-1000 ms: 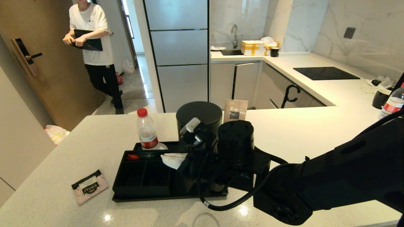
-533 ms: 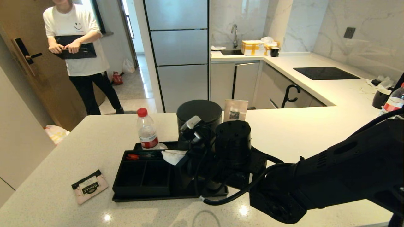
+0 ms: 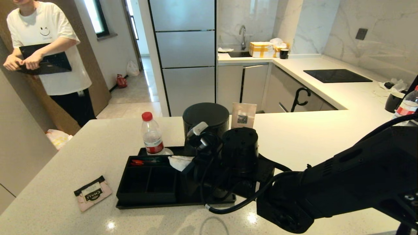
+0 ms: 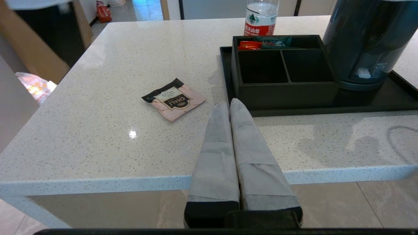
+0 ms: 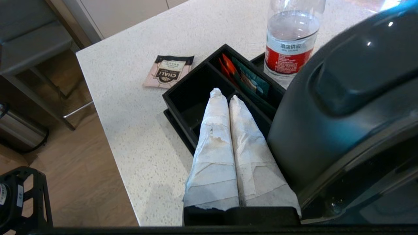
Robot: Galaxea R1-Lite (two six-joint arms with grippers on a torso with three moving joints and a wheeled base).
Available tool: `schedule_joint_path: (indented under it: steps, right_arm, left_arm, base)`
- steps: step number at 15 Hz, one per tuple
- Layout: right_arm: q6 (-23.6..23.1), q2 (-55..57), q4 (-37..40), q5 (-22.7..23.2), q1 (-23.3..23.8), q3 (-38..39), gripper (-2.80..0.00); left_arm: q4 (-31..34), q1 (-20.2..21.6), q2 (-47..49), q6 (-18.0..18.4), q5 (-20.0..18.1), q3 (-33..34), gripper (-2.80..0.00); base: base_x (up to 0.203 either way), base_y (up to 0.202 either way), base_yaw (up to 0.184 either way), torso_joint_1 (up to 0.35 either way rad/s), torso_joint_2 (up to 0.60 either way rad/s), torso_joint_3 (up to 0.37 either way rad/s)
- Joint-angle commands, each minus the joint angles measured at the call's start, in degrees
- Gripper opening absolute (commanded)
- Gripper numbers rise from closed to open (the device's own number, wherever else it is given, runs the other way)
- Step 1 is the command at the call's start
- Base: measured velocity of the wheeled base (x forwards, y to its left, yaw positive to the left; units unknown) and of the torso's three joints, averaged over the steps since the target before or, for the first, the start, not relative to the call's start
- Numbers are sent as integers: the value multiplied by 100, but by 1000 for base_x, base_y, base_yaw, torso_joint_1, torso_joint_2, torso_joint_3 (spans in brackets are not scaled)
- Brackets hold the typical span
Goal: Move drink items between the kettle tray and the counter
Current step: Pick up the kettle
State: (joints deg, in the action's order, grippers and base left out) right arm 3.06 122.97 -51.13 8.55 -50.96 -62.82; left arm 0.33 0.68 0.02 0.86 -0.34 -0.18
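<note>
The tea sachet (image 3: 93, 193) lies on the counter (image 3: 98, 147) left of the kettle tray (image 3: 130, 202), and the kettle (image 3: 205, 120) stands at the tray's far side, so I judge one move done. My right jaws (image 5: 225, 94), pressed together and empty, hover over the compartments; my left jaws (image 4: 228, 104) hang parked, together. Since a second ago my right arm has edged left and the bystander (image 3: 45, 49) has stepped left.

White counter (image 3: 98, 143), fine grey speckles. Black tray (image 4: 375, 101); matte-black kettle (image 3: 205, 119). Pale-pink sachet (image 3: 93, 193), black top band, black "CHALI" badge. Clear bottle (image 3: 152, 133), red cap, red-and-white label. Red and teal packets (image 5: 243, 76) beyond the white-wrapped right fingertips (image 5: 214, 98).
</note>
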Motion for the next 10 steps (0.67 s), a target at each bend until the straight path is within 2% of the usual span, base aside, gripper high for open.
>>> schedule_joint_path:
  steps: [1, 10]
  right_arm:
    - [2, -1, -3, -2, -2, 24, -280]
    - [-7, -9, -30, -98, 15, 147, -280]
  left_arm:
    - [2, -7, -11, 2, -1, 1, -280]
    - [2, -1, -5, 2, -1, 1, -280]
  base:
    - [0, 0, 0, 0, 0, 0]
    - [0, 0, 0, 0, 0, 0]
